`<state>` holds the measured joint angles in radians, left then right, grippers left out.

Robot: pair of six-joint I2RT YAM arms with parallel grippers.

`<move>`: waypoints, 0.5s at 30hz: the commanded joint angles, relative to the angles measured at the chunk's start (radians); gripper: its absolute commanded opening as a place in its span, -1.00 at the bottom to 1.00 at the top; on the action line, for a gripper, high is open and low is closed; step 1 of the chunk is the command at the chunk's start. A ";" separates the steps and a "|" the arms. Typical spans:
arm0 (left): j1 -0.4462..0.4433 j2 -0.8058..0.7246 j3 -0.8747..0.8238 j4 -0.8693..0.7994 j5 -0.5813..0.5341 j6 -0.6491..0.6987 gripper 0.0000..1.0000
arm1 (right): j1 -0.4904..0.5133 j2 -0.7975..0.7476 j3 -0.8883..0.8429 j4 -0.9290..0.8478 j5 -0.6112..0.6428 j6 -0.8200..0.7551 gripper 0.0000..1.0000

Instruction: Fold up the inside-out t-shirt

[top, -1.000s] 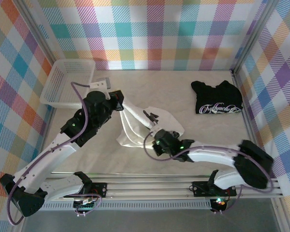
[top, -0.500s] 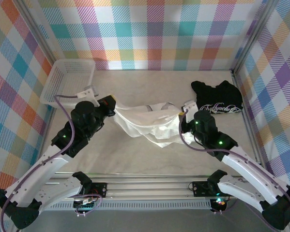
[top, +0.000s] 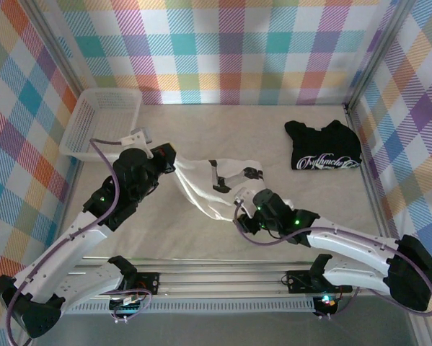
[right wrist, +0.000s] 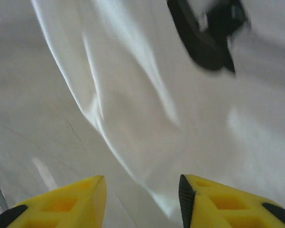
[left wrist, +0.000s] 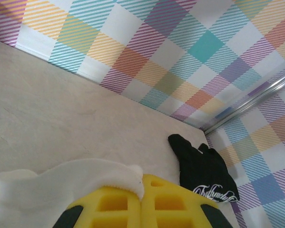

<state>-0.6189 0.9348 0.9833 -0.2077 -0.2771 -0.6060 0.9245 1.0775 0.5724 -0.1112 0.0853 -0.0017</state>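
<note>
Firmly shut, the left gripper (left wrist: pixel 141 186) pinches an edge of the inside-out t-shirt (top: pixel 200 189), and white cloth drapes over its yellow fingers. The right gripper (right wrist: pixel 142 192) hangs with its jaws apart and holds nothing, just above the same shirt's near right part. There are two shirts. The white one lies crumpled mid-table (top: pixel 223 130) between the two grippers, and one black t-shirt (top: pixel 324 148) with script lettering lies well apart at the far right. One white basket (top: pixel 78 124) sits in the far left corner, with the left arm's cable looping beside it.
</note>
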 commanded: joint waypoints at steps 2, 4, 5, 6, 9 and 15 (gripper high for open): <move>0.008 -0.009 0.002 0.034 0.020 0.014 -1.00 | 0.027 0.132 0.107 0.201 -0.057 -0.052 0.01; 0.009 -0.010 0.002 0.031 0.024 0.017 -1.00 | 0.040 0.224 0.157 0.247 -0.034 -0.073 0.08; 0.009 -0.011 0.002 0.030 0.023 0.016 -1.00 | 0.041 0.261 0.180 0.264 -0.027 -0.081 0.11; 0.009 -0.010 0.002 0.027 0.024 0.018 -1.00 | 0.042 0.301 0.204 0.282 -0.012 -0.088 0.14; 0.009 -0.013 0.006 0.018 0.026 0.020 -1.00 | 0.041 0.400 0.274 0.291 0.018 -0.139 0.14; 0.010 -0.018 -0.005 -0.008 -0.024 0.043 -1.00 | 0.038 0.418 0.284 0.283 0.068 -0.141 -0.65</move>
<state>-0.6189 0.9348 0.9833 -0.2142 -0.2661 -0.5961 0.9627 1.5288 0.8509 0.1345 0.1268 -0.1242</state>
